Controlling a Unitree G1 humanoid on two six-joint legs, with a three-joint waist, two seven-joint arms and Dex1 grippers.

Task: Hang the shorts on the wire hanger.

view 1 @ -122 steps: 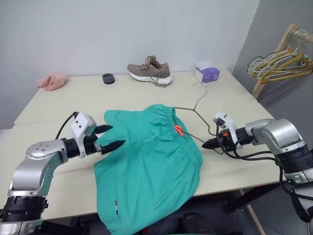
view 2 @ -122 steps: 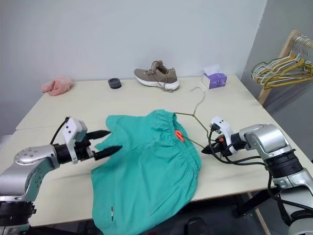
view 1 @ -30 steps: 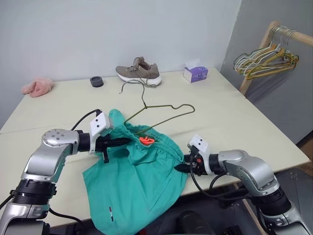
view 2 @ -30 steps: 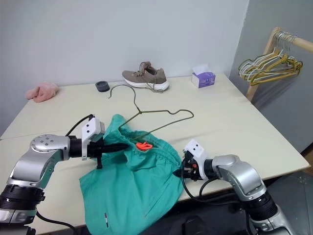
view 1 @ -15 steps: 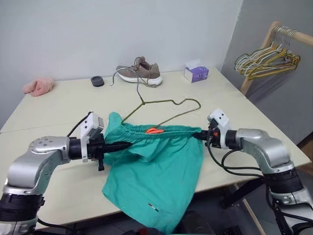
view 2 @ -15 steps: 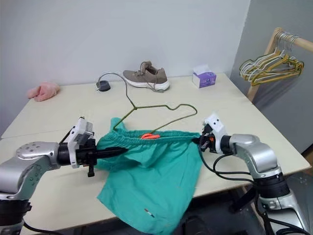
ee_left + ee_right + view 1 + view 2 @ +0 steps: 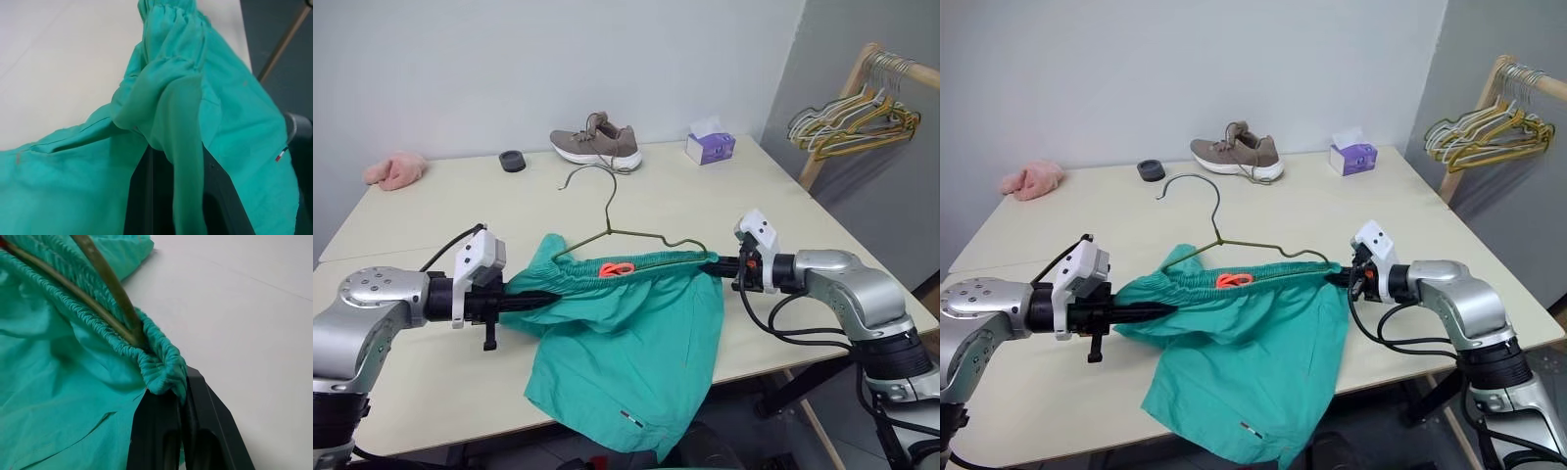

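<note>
Here the surface (image 7: 773, 196) carries everything, and over its near half the shorts (image 7: 626, 333) hang stretched between the two arms, waistband taut and running from nine o'clock to three o'clock, the legs draping toward six o'clock past the near edge. The left claw (image 7: 536, 300) is clamped together on a bunched fold at the nine o'clock end of the waistband; the right claw (image 7: 722, 265) is clamped on the three o'clock end, gathered elastic folded over its fingertips (image 7: 188, 404) in the right wrist view. The wire hanger (image 7: 1234, 240) lies along the same line as the waistband, its lower bar tucked inside the elastic, its right shoulder just at the right claw, and its hook rising toward twelve o'clock, free of the cloth. I judge the coming move turns on that shared axis: the band must spread evenly along the wire toward both ends. The orange tag (image 7: 616, 268) sits mid-band, roughly under the hanger's neck.
</note>
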